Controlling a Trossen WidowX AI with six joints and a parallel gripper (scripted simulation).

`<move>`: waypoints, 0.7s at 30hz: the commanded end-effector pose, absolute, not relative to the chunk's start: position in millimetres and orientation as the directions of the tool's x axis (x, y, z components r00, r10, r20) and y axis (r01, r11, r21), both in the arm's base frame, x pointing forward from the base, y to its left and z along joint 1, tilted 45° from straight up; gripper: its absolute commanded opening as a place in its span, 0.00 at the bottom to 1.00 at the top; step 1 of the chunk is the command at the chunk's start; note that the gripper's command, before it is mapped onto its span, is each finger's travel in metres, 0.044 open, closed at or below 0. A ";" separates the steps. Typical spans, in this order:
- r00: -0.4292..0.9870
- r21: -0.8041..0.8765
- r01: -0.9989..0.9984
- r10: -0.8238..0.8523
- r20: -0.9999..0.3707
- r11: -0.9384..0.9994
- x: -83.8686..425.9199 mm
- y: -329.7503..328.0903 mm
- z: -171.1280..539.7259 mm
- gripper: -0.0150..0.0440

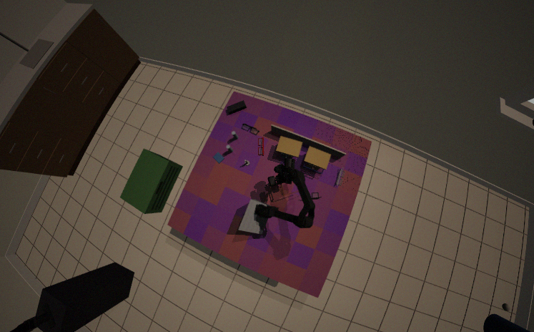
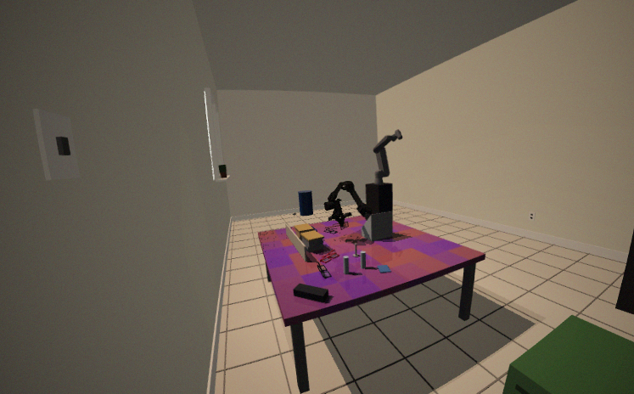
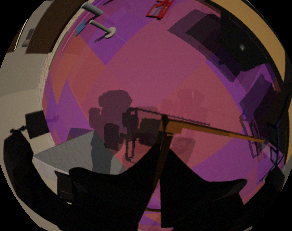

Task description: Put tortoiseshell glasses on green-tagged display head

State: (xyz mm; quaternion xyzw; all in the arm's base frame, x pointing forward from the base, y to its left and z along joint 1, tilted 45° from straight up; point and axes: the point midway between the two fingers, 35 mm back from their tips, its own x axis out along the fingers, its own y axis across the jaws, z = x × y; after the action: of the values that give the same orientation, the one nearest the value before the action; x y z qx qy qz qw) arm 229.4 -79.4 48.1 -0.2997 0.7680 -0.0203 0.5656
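Observation:
Two blocks with yellow tops, the near-left one [image 1: 288, 146] [image 2: 311, 236] and the other [image 1: 317, 157] [image 2: 303, 227], stand side by side before a low board. They seem to be the display heads; faces and green tag cannot be made out. My gripper [image 2: 342, 222] [image 3: 159, 147] points down, beside the blocks on the robot-base side, above the table. It is shut on the brown-orange tortoiseshell glasses [image 3: 189, 128]. In the wrist view one long bar of them reaches right from the fingertips, another part runs down between the fingers. Their shadow falls on the table below.
The board [image 2: 297, 242] stands behind the blocks. Red glasses [image 2: 329, 256], black glasses [image 2: 323, 270], a black case [image 1: 236, 107] [image 2: 311, 292], two pale cylinders, a small stand and a blue cloth [image 1: 218, 157] [image 2: 384, 268] lie to one side. Dark-framed glasses lie beyond the arm. A grey base [image 2: 380, 226] carries it.

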 end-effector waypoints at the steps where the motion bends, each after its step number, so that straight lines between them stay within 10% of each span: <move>1: -0.176 -0.316 -0.642 -0.536 -0.826 0.699 232.7 -71.5 40.8 0.25; 21: -0.098 0.019 -0.993 -0.706 -0.701 0.119 241.3 -49.2 17.6 0.25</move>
State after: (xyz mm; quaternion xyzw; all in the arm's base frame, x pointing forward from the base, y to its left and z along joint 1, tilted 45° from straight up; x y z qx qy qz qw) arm 240.4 -47.9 20.0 -0.5906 0.7052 0.2482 0.3039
